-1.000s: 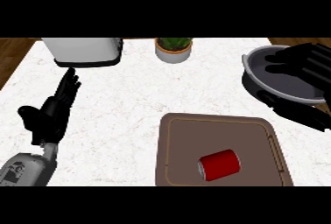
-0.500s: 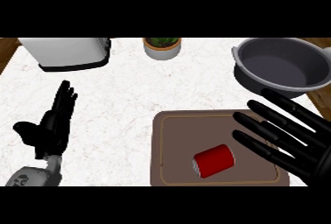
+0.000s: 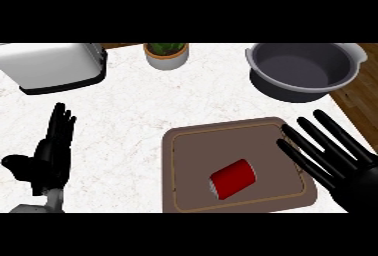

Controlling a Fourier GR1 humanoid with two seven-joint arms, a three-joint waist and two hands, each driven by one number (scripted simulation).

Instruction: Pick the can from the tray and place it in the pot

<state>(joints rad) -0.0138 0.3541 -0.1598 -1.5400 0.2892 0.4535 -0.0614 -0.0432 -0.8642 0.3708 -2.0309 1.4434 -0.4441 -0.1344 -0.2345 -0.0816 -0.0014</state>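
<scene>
Lying on side on tray [image 3: 192, 165], red can [image 3: 233, 179] not yet grasped. Right hand [image 3: 354, 182] held at tray's right edge, fingers spread wide, nothing held. Pot [image 3: 275, 85] far right, unfilled. Left hand [image 3: 48, 160] rested near left, fingers straight.

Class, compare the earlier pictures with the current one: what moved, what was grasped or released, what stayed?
The right hand moved from over the pot back to the tray's right edge, fingers spread, beside the can but not touching it. Nothing was grasped or released. The can still lies on its side in the tray; the left hand stays open at the left.
</scene>
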